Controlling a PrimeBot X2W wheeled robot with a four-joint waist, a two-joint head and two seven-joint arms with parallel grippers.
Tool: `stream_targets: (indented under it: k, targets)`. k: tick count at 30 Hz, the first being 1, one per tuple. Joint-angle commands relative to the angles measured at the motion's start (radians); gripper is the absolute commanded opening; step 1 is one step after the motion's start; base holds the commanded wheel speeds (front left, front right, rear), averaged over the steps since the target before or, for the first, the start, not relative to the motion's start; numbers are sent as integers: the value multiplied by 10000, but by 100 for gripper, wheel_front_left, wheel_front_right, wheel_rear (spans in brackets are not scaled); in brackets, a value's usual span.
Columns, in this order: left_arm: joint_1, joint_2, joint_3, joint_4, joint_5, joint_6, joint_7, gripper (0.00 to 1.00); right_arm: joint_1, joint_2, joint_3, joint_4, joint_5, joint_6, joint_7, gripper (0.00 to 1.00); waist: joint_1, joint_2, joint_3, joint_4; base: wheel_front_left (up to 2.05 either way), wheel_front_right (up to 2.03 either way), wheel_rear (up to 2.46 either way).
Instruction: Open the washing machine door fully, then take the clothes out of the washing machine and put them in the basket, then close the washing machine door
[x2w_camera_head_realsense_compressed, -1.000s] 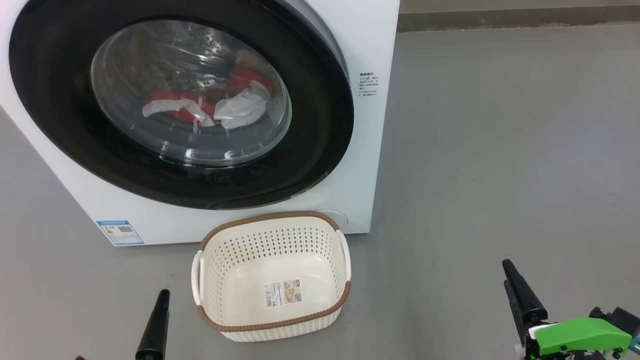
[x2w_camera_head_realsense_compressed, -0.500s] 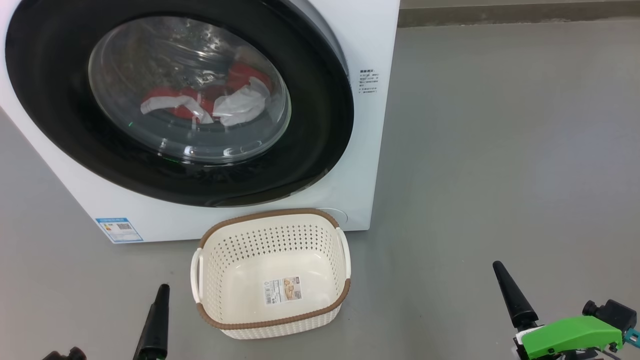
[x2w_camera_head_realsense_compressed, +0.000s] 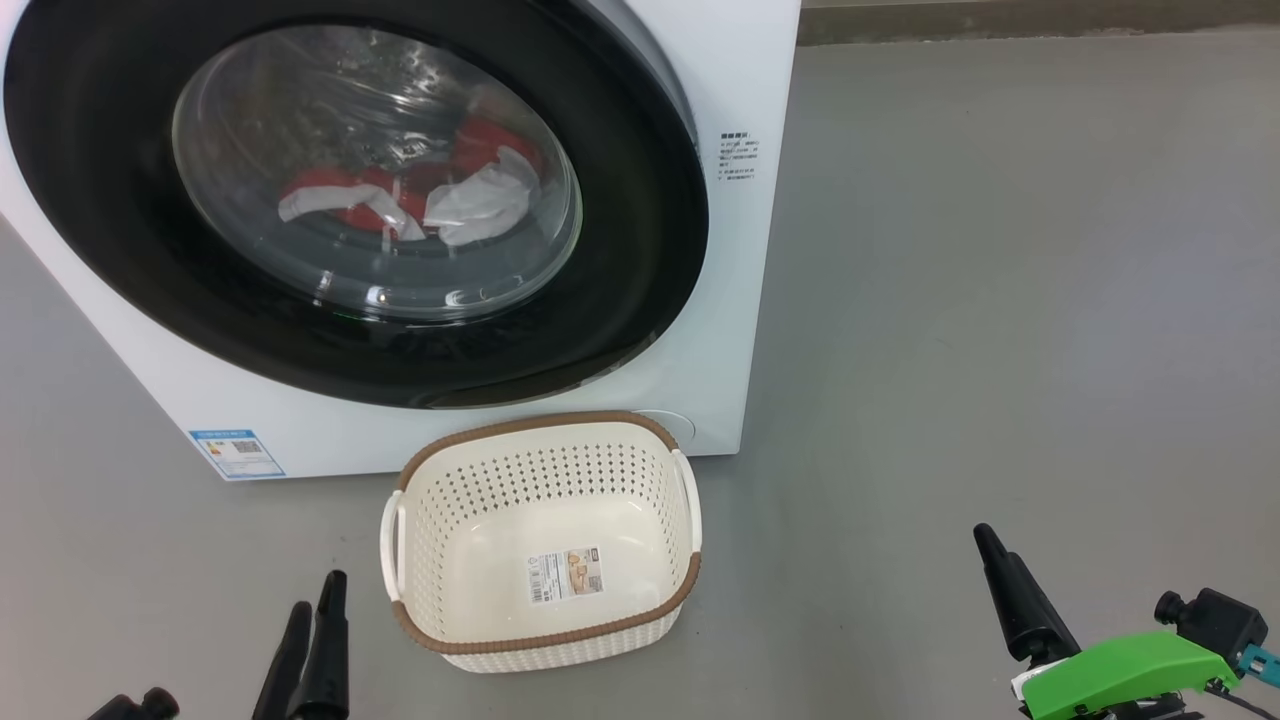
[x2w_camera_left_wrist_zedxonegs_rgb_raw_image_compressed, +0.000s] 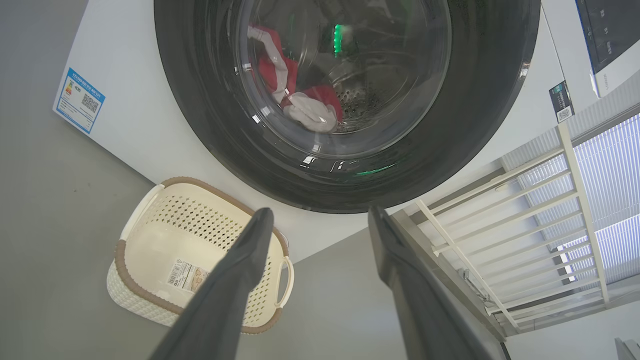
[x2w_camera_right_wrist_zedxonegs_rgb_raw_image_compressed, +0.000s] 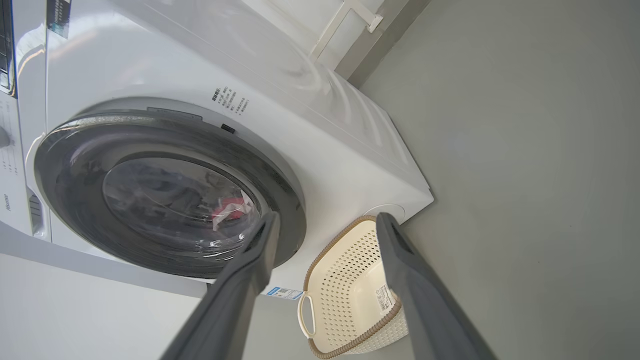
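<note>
The big white front-loading washing machine (x2w_camera_head_realsense_compressed: 765, 320) has its round, glossy black-rimmed glass door (x2w_camera_head_realsense_compressed: 630, 300) slightly ajar. Crumpled red-and-white clothes (x2w_camera_head_realsense_compressed: 470, 205) lie behind the glass. At the door's six o'clock, an empty cream perforated plastic basket (x2w_camera_head_realsense_compressed: 545, 424) with a brown rim stands upright, just beside the machine.

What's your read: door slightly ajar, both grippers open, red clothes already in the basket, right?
One thing is off: the clothes are not in the basket; they lie behind the glass of the slightly ajar washing machine door, as the head view shows. The left gripper and right gripper are open.
</note>
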Motion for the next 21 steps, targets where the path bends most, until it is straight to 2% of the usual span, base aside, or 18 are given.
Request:
stream_targets:
  k: [1,21]
  targets:
    - [-72,168,164,-346,415,-42,-149,100,-465,-192,143,-293,-331,-3,-136,100,0,0,9,2,0,0,0]
    - [81,192,50,-739,3422,62,-721,100,-471,-390,494,-349,-3047,-4,-702,100,-1,0,90,-13,0,0,0]
